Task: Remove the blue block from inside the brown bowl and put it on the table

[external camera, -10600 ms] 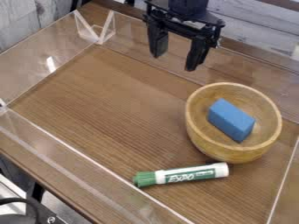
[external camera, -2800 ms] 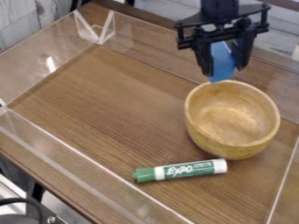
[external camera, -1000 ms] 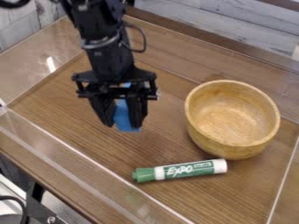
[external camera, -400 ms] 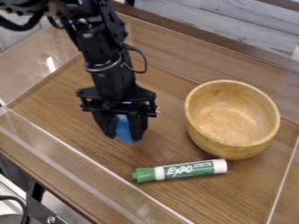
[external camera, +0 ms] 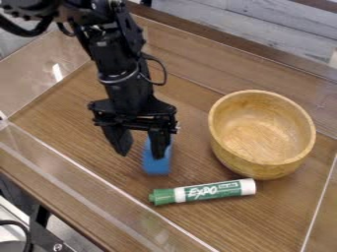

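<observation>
The blue block [external camera: 157, 161] stands on the table [external camera: 66, 118], left of the brown bowl [external camera: 263, 133], which holds nothing. My gripper [external camera: 141, 148] points down over the block with its jaws spread open. The block sits beside the right finger, and the black fingers partly cover its upper part. I cannot tell whether that finger still touches it.
A white marker with a green cap [external camera: 204, 194] lies near the front, just below the block and bowl. Low clear acrylic walls [external camera: 39, 148] border the tabletop on all sides. Bare wood stretches to the left and back of the arm.
The block went from the bowl across to the left in my shut gripper and came down to the table. In the last half second the jaws opened.
</observation>
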### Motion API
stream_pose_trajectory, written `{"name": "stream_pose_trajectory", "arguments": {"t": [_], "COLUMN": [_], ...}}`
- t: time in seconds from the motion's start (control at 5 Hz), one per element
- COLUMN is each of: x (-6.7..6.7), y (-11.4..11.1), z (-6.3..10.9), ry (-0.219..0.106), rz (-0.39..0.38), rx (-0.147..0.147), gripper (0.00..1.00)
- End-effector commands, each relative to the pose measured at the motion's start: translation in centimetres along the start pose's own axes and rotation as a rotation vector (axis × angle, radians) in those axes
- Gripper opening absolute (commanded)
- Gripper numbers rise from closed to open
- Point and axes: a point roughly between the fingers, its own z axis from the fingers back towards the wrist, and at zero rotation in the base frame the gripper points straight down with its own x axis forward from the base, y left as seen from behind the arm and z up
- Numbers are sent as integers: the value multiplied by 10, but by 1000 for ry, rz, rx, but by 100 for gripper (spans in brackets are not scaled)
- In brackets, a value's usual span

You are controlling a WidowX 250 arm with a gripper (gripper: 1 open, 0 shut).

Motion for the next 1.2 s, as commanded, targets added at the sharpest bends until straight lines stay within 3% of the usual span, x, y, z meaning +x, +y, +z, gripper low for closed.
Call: {"name": "stream_pose_trajectory", "arguments": {"t": [0.0,1.0], "x": [7,9], "y": [-3,-9], "z": [1,-30], "ry": [-29,-43], "rz": [-24,-14], "rx": [1,-16], "gripper": [100,100]}}
